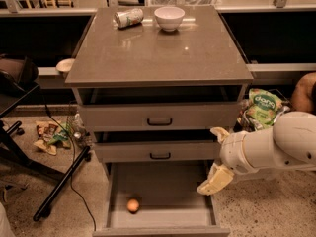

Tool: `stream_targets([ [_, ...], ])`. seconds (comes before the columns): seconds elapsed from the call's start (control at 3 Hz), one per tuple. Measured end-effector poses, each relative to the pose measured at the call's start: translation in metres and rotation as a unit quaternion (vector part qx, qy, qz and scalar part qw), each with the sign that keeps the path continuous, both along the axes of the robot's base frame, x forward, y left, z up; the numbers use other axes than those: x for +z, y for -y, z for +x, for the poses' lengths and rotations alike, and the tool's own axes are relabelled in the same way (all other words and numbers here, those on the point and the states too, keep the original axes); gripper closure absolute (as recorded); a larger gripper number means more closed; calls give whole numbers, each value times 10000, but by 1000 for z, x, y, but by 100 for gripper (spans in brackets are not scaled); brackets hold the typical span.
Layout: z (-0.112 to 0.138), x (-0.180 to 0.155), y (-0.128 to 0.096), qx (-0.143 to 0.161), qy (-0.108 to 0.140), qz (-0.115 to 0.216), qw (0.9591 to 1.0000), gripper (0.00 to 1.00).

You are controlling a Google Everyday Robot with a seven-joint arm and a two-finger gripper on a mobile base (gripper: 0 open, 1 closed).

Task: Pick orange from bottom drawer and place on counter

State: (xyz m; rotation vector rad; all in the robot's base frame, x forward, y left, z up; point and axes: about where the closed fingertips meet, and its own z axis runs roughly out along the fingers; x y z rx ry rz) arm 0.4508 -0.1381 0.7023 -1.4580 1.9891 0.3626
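The orange (133, 205) lies at the front left of the open bottom drawer (173, 186), a plain grey box pulled out below two shallower drawers with black handles. The counter (158, 53) is the glossy grey-brown top of the cabinet. My gripper (216, 157) is at the end of the white arm coming in from the right. It hangs over the drawer's right edge, right of the orange and higher than it. Its two cream fingers (214, 180) are spread apart and hold nothing.
A white bowl (169, 18) and a tipped can (128, 18) sit at the back of the counter. A green snack bag (260, 107) is on the right behind my arm. Black stand legs (59, 186) and litter (49, 136) are on the floor at left.
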Motion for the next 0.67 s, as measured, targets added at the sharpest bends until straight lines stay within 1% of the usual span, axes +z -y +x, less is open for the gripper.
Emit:
stream_targets([
  [0.33,4,-13,1,-7,34,125,9999,0],
  [0.67,14,-68,-3,34,-8,157,9999,0],
])
